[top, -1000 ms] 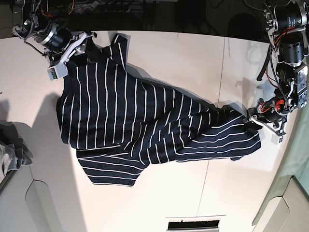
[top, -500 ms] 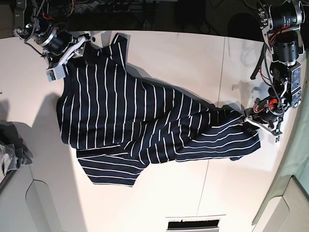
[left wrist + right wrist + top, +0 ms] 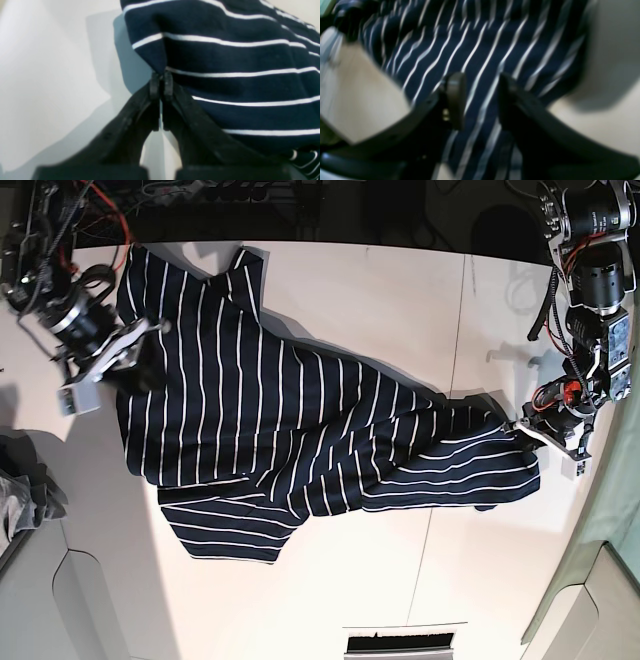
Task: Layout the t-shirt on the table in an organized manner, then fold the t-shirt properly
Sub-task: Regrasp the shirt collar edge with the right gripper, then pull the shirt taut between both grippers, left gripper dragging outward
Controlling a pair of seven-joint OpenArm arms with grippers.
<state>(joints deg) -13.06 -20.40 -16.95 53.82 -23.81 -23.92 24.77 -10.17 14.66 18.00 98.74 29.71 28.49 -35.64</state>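
Note:
The dark navy t-shirt (image 3: 300,430) with thin white stripes lies crumpled and slanted across the white table (image 3: 400,290). My left gripper (image 3: 522,427) is at the shirt's right end. In the left wrist view this gripper (image 3: 161,77) is shut on an edge of the t-shirt (image 3: 237,57), lifted slightly off the table. My right gripper (image 3: 135,360) sits at the shirt's left edge. The blurred right wrist view shows that gripper (image 3: 480,100) with its fingers apart and striped t-shirt fabric (image 3: 482,37) running between and beneath them.
A small grey cloth (image 3: 20,490) lies at the left edge of the table. A thin dark seam (image 3: 459,330) crosses the tabletop. Pale bins stand at the bottom left (image 3: 100,610) and bottom right (image 3: 590,610). A dark slot (image 3: 400,645) sits at the near edge.
My left gripper has closed on the shirt's right edge. My right arm moved from the shirt's top-left corner down along its left side. That corner now lies spread toward the table's far edge.

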